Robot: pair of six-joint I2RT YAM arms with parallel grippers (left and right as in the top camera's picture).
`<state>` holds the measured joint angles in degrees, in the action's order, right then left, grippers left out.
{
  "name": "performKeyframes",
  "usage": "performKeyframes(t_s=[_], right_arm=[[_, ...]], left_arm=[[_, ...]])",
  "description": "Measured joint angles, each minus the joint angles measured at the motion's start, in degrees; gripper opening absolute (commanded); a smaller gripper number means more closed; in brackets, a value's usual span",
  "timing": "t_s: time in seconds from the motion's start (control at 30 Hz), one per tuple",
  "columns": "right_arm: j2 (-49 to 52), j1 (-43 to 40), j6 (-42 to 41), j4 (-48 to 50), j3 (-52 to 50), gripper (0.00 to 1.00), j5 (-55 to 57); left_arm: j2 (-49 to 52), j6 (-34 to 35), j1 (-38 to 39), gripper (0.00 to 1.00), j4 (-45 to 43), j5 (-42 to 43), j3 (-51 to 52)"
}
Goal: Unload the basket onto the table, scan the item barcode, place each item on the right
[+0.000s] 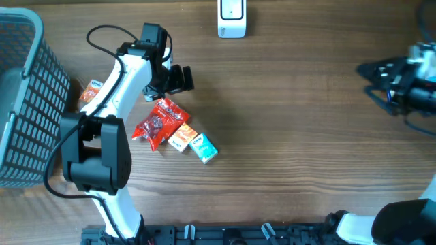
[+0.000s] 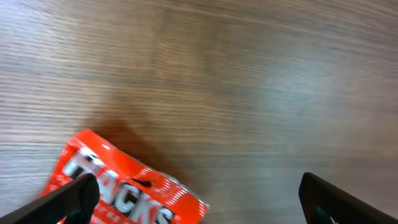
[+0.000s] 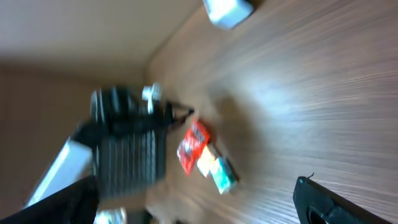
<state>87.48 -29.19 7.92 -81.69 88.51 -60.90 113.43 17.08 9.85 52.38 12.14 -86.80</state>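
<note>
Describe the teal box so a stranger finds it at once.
From the grey basket at the left edge, go right to the packet cluster. The teal box lies at its lower-right end, past the red bag and orange box; only it is teal.

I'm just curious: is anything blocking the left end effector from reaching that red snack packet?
Nothing visible. The open left end effector is near the red snack packet, with only bare table between them.
</note>
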Motion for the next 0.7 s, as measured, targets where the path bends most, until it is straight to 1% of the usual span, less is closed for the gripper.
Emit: performKeyframes(t_s=[0.17,0.2,0.27,0.4,0.57,0.7], right_arm=[[0.00,11.56,0.81,2.86,0.02,1.00,2.84],[0.00,14.93,-0.17,4.04,0.00,1.00,5.25],[0.00,19.08,-3.08,5.40,0.02,1.00,9.79],[0.00,26.47,-10.47,7.96,0.02,1.00,19.82],[0.00,35.01,-18.53,12.39,0.00,1.00,29.20],[0.00,37.99,-23.30,14.08,0.02,1.00,33.83]], left_arm=[[0.00,0.55,0.24,1.00,4.11,8.02,0.00],[0.00,0.72,0.39,1.00,5.42,10.93,0.00],[0.00,0.81,0.79,1.00,6.54,14.01,0.00],[0.00,0.04,1.68,1.00,9.64,17.84,0.00],[-1.42,-0.48,1.33,1.00,13.05,18.36,0.02],[-8.15,-0.35,-1.27,1.00,16.57,13.44,0.11]])
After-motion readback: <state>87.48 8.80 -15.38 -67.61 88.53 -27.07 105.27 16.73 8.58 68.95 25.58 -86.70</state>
